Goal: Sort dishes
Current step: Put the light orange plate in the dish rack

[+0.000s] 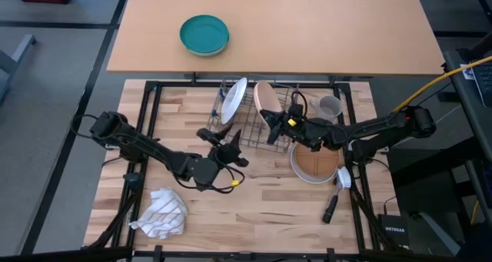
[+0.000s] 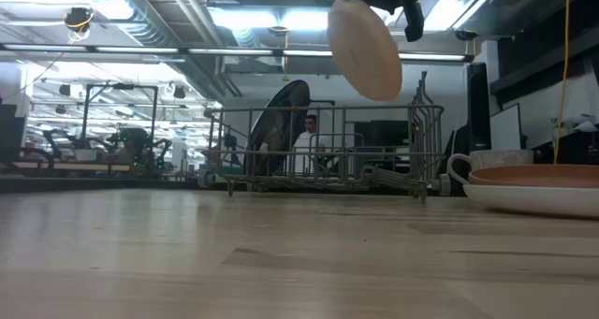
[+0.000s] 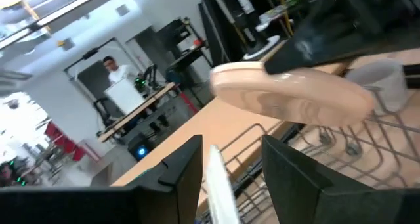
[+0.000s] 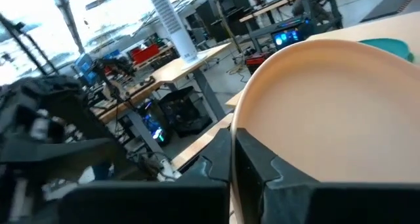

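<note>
A wire dish rack [image 1: 261, 116] stands at the table's far middle. A white plate [image 1: 234, 99] stands on edge in it, and its rim [image 3: 220, 181] shows between the open fingers of my left gripper [image 1: 224, 133], which stand on either side without touching. My right gripper [image 1: 275, 124] is shut on a peach-coloured plate [image 2: 365, 48] held above the rack. A white bowl with a tan inside [image 1: 315, 166] rests on the table right of the rack. A small grey mug [image 1: 330, 107] stands beyond it. No blue plate shows. My right gripper pinches the peach plate's rim [image 4: 244, 122] between its two fingers, at the plate's near edge. The fingers come from the table's right side. The plate is lifted clear above the rack and stands tilted, on edge.
A dish brush [image 1: 338, 189] lies near the bowl at the right. A white striped cloth [image 1: 161, 213] lies crumpled at the near left. A teal-green bowl [image 1: 204, 34] sits on the far tabletop. Bare wood lies in the near middle.
</note>
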{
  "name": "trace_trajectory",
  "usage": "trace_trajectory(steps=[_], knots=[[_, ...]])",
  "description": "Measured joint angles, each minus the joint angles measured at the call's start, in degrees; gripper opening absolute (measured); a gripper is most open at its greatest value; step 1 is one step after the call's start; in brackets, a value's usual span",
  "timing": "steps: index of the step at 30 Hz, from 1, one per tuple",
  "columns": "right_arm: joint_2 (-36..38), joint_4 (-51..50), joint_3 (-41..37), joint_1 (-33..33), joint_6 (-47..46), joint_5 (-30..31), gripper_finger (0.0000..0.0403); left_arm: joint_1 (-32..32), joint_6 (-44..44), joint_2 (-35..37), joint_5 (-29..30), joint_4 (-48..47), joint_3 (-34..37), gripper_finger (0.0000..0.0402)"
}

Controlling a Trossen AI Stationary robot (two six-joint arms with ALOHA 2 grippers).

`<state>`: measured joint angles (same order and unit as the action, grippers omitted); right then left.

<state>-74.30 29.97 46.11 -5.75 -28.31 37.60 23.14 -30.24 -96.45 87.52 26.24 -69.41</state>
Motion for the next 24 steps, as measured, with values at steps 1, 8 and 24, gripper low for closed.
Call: trace_trajectory(steps=[1, 8, 24], knots=[[0.0, 0.0, 0.0, 0.6, -0.7, 0.1, 0.0008, 0.3, 0.0, 0.7, 0.4, -0.1, 0.0, 0.0145], [-0.5, 1.0, 0.0, 3.8, -4.7, -0.7, 0.0009, 1.9, 0.0, 5.1, 1.7, -0.3, 0.0, 0.0145], [-13.7, 25.6, 0.0, 4.3, -11.1, -2.7, 0.0009, 2.4, 2.6, 6.5, 2.5, -5.9, 0.0, 0.0142]])
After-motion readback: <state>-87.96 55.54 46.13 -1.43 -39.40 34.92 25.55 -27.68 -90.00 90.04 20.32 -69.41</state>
